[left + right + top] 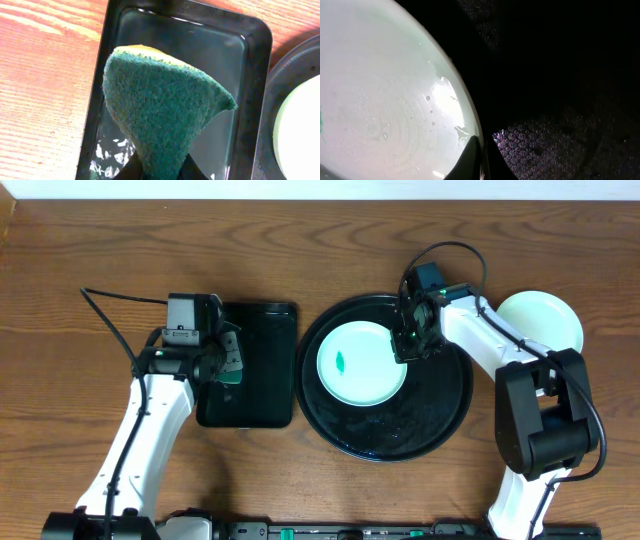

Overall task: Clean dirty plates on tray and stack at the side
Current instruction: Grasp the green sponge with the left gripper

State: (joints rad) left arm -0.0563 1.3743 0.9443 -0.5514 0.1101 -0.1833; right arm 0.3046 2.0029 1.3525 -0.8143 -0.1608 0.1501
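Brown wooden bench point(90, 240) carries both trays. Right gripper point(408, 346) is clamped on the right rim of a mint plate point(362, 365), which lies on the round black tray point(435, 415) and bears a green smear point(341, 362) left of its middle. A second plate point(548, 320) sits on the bench, right of that tray. Left gripper point(228, 362) is pinched on a green sponge point(165, 110), which hangs over the rectangular black tray point(257, 45).

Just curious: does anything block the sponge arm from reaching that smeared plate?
Nothing visible. The left gripper holds the sponge beside the tray; the plate lies open there, its right edge pinched by the right gripper.
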